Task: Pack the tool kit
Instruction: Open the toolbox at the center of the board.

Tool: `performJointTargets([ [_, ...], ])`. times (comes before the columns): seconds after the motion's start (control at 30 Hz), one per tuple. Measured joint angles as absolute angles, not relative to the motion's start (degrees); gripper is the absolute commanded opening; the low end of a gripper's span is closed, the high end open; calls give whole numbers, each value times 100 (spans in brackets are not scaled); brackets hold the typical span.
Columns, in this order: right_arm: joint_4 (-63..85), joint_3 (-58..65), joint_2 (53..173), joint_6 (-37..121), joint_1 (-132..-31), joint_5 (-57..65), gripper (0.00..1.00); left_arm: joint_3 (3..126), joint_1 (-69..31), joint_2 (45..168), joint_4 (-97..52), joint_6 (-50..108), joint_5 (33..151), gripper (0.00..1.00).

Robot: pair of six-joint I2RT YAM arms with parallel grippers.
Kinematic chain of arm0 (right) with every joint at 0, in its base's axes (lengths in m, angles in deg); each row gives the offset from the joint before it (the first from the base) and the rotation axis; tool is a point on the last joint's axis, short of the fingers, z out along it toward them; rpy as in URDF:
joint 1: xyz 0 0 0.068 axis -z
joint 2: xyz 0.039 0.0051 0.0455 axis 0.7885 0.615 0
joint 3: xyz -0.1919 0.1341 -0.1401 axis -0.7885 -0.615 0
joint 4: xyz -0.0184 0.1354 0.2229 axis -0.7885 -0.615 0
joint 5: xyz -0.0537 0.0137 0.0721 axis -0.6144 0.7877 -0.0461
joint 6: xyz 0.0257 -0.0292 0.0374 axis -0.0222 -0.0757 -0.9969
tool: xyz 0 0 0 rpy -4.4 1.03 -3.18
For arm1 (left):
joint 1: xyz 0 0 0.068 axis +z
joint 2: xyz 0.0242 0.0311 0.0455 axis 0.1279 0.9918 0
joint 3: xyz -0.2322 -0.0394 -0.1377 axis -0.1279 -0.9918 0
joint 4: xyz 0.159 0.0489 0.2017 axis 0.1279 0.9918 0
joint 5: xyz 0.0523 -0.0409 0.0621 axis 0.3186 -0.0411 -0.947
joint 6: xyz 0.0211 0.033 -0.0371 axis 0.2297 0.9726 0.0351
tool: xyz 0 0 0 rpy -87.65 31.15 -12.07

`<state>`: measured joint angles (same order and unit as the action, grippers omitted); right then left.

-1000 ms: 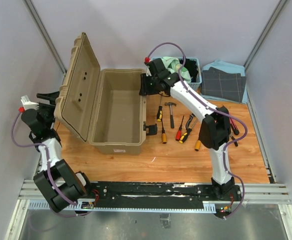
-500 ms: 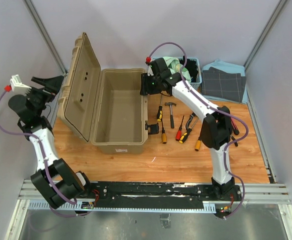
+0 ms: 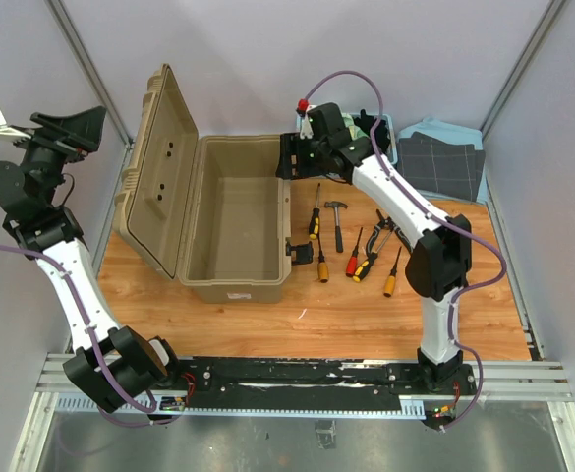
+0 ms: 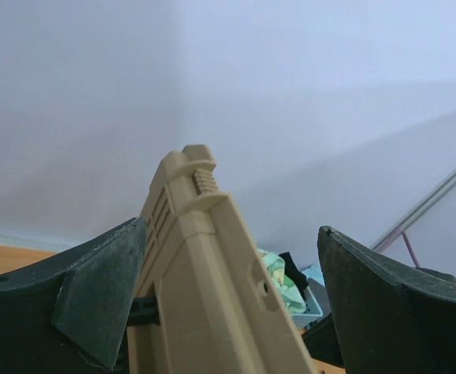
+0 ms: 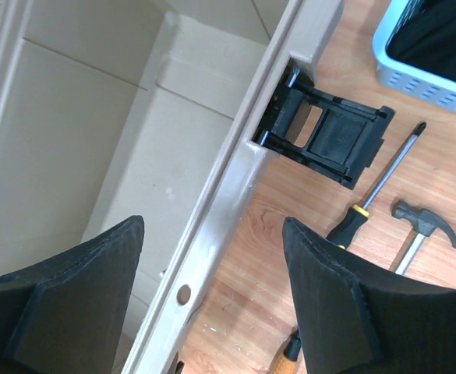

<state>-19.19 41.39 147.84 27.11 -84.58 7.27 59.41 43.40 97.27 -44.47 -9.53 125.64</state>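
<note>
Large tan plastic toolbox (image 3: 236, 287) sits open on the wooden bench (image 3: 366, 315), lid (image 3: 159, 167) stood up on its left side, no tools in it yet. All tools lie on the bench right of the box's right wall.

Right hand (image 3: 287, 157) hovers over that right rim by the far black latch (image 5: 329, 136), fingers spread, grasping nothing. The closest tool is the black-and-yellow-handled screwdriver (image 3: 314, 221), just near-right of the hand, with the small hammer (image 3: 337, 222) beside it. Both have their long axis running far-to-near, roughly parallel to the box wall, so I'd close across the handle, left-right.

Left hand (image 3: 76, 128) is raised beyond the lid, released and empty, with lid and box between it and the tools. That makes it the right arm's pick.
</note>
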Motion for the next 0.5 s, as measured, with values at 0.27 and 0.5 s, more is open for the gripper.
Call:
performJointTargets([
  [0.27,-2247,4368,14054,3045,-8248,52,88,6942,4307,9817,-4510,-990,12776,94],
  [0.5,-2789,3549,12845,3486,-6716,-751,89,7383,3577,9871,-4613,-666,13207,94],
])
